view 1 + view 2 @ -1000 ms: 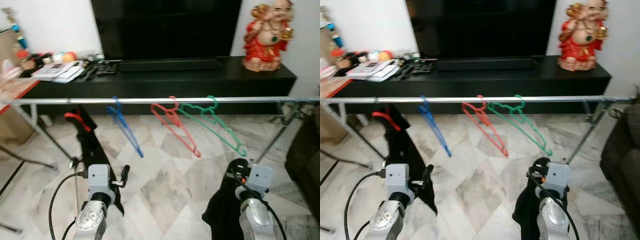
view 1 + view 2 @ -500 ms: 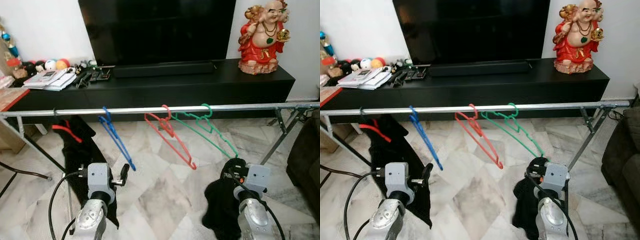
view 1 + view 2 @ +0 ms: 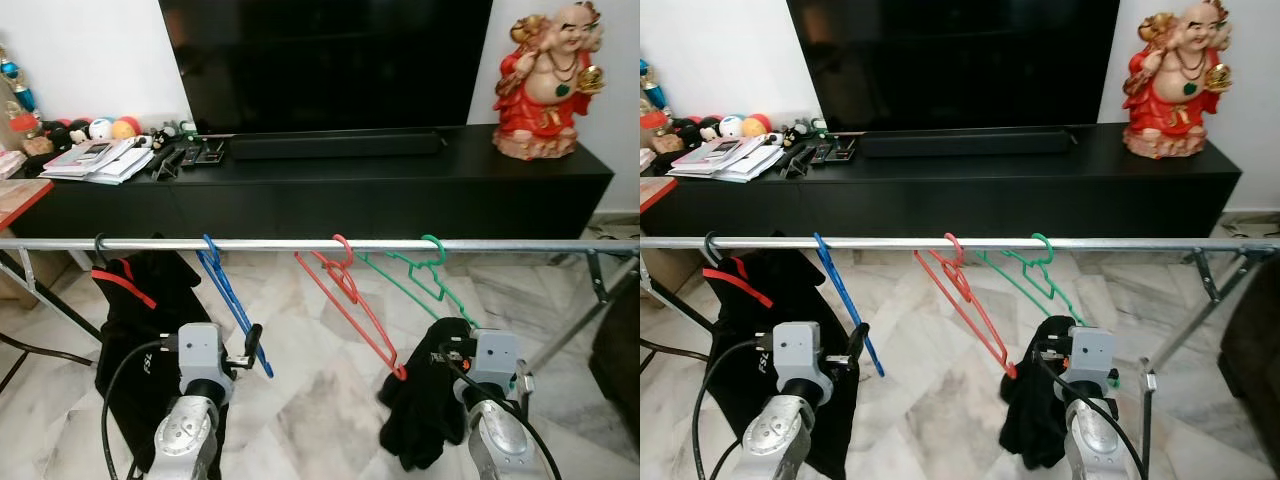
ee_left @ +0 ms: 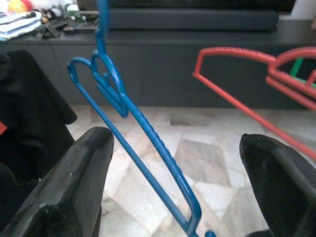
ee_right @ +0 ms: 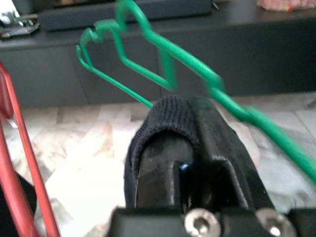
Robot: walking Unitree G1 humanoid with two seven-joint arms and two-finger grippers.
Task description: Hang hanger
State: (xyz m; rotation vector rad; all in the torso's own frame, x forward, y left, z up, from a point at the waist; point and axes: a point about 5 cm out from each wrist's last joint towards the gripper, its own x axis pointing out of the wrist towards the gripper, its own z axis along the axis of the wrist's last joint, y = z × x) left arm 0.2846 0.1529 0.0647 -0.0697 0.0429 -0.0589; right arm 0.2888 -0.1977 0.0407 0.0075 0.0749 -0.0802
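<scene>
Both claws now sit closer under the rail (image 3: 320, 245): right claw (image 5: 197, 148) clamped on black cloth (image 3: 420, 400) beside the green hanger (image 3: 425, 280), left claw (image 4: 173, 197) spread around the blue hanger (image 4: 128, 148), likely positioning for loading.

Metal rail (image 3: 520, 245), blue hanger (image 3: 232, 303), red hanger (image 3: 350, 304), green hanger (image 3: 425, 281), black garment (image 3: 140, 310)

Both eye views look forward and down at the rail (image 3: 320, 245); wrist views sit close under its hangers.
</scene>
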